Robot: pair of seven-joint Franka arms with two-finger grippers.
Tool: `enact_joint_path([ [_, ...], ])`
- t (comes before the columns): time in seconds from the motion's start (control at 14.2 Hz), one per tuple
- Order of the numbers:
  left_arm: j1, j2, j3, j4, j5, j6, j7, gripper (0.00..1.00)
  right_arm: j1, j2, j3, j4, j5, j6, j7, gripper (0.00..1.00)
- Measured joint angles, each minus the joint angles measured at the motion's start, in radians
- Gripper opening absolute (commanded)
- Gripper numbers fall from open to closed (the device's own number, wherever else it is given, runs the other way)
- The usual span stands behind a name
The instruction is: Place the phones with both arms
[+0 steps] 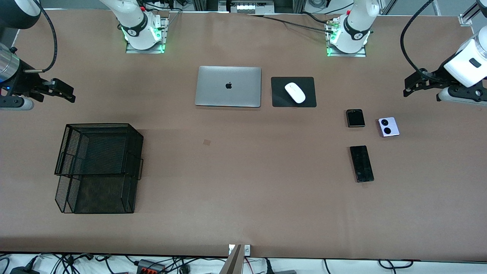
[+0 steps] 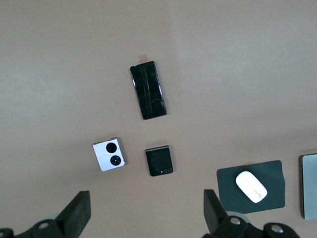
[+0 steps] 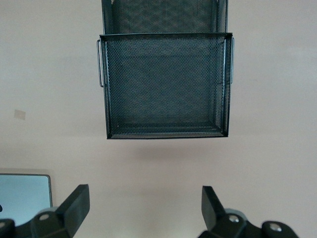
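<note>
Phones untouched, both hands spread and empty

Left hand hovers near the lilac-white phone; small black phone beside it, long black phone nearer the camera; right hand waits above the mesh tray.

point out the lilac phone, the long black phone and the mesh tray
lilac phone [image 1: 388, 126], front view, middle of its back beside the lenses
long black phone [image 1: 361, 163], front view, centre of the slab
mesh tray [image 3: 166, 135], right wrist view, its rim wall

The laptop is cut off at the picture edge in both wrist views, showing only a sliver beside each hand. Only the two fingertips of the left hand show; likewise on the right hand.
</note>
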Motion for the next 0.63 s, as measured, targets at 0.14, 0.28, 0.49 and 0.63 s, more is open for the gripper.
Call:
enact_joint_path([
  [0.14,0.0,0.0,0.0,0.0,0.0,-0.008,0.0,1.0,0.0,0.0,0.0,0.0,0.0,0.001,0.0,1.0],
  [0.28,0.0,0.0,0.0,0.001,0.005,-0.016,0.0,1.0,0.0,0.001,0.0,0.0,0.0,0.002,0.0,1.0],
  [0.49,0.0,0.0,0.0,0.001,0.008,-0.021,0.0,1.0,0.0,0.001,0.0,0.0,0.0,0.002,-0.001,1.0],
  [0.63,0.0,0.0,0.0,0.002,0.008,-0.022,-0.001,1.0,0.0,0.001,0.0,0.0,0.0,0.005,-0.001,1.0],
])
